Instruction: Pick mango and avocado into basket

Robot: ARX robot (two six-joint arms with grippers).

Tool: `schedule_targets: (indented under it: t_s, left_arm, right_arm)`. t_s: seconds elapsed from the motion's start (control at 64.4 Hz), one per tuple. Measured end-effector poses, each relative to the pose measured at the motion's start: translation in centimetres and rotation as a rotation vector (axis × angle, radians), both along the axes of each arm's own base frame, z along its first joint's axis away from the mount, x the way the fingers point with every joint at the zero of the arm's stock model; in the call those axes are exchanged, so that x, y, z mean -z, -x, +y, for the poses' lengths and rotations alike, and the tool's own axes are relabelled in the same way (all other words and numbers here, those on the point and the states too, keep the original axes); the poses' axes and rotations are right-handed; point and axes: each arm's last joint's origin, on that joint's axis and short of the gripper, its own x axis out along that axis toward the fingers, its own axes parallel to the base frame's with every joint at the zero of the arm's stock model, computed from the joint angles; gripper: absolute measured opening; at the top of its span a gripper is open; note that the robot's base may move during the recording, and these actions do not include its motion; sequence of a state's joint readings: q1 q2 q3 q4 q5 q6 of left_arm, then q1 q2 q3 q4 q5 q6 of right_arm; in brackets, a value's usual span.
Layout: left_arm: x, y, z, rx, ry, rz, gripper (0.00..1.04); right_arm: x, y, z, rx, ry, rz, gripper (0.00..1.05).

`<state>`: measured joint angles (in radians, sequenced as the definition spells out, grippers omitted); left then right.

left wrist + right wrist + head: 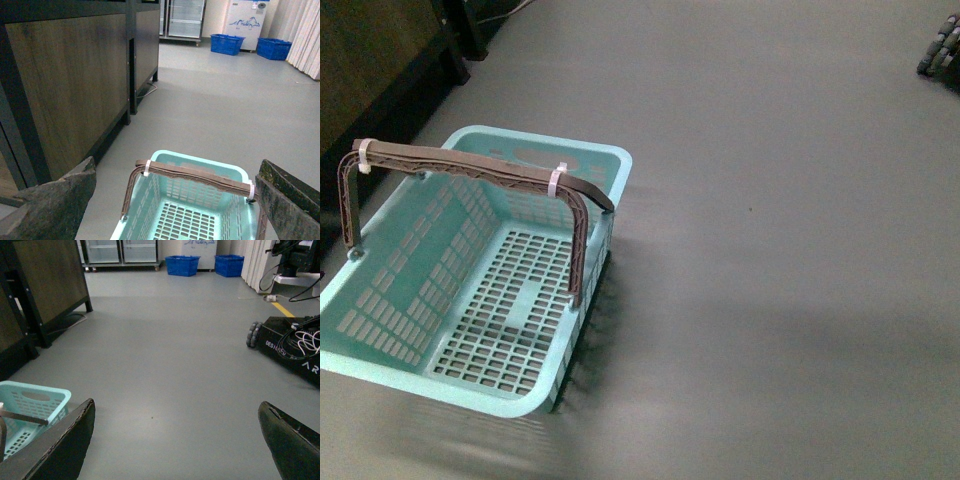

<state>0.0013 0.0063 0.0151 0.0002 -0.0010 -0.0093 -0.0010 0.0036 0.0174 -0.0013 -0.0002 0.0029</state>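
Both arms' jaws stand released, holding nothing: the left gripper [172,200] hangs over the basket [410,270], the right gripper [175,440] over bare floor [165,340] beside it. The basket lies empty, its handle [470,165] upright across the mouth, likely ready for fruit. Neither mango nor avocado shows anywhere. A wooden cabinet [65,85] stands near the basket.

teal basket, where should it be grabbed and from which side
Probably grip the light teal slotted plastic basket by the middle of its brown swing handle, coming from above: the handle stands upright over the open top, its bar clear of the walls.
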Motion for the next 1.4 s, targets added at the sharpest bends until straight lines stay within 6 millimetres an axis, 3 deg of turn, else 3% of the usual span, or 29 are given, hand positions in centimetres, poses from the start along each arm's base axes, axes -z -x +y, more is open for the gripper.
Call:
schedule_targets:
  t_s: [0.419,0.45,0.482,0.513,0.59,0.668,0.761,0.932,1.025,1.212,1.398]
  left_arm:
    - [0.0,0.0,0.0,0.000,0.000,0.000,0.96]
    - [0.1,0.0,0.0,0.035,0.056,0.058,0.96]
    - [-0.2,-0.2,-0.1,0.097,0.228,0.251,0.96]
    - [-0.8,-1.2,-0.2,0.095,0.414,0.386,0.96]
    - [-2.6,-4.0,-0.2,0.043,0.749,0.441,0.96]
    - [-3.9,-7.1,-0.1,0.006,0.942,0.438,0.96]
    - [-3.8,-10.7,0.0,-0.052,1.114,0.460,0.96]
    - [0.1,-17.0,-0.6,-0.184,1.260,0.542,0.96]
    - [3.6,-20.7,-2.2,-0.249,1.295,0.593,0.96]
    - [8.1,-24.9,-5.3,-0.283,1.306,0.668,0.96]
    - [10.5,-28.7,-7.0,-0.286,1.295,0.686,0.96]
  right_arm:
    - [0.0,0.0,0.0,0.000,0.000,0.000,0.96]
    - [0.0,0.0,0.0,0.000,0.000,0.000,0.96]
    - [0.0,0.0,0.0,0.000,0.000,0.000,0.96]
    - [0.0,0.0,0.0,0.000,0.000,0.000,0.96]
    - [0.0,0.0,0.0,0.000,0.000,0.000,0.96]
    - [0.0,0.0,0.0,0.000,0.000,0.000,0.96]
    - [0.0,0.0,0.0,0.000,0.000,0.000,0.96]
    - [0.0,0.0,0.0,0.000,0.000,0.000,0.96]
    - [0.0,0.0,0.0,0.000,0.000,0.000,0.96]
    - [0.0,0.0,0.0,0.000,0.000,0.000,0.96]
    - [0.0,0.0,0.0,0.000,0.000,0.000,0.96]
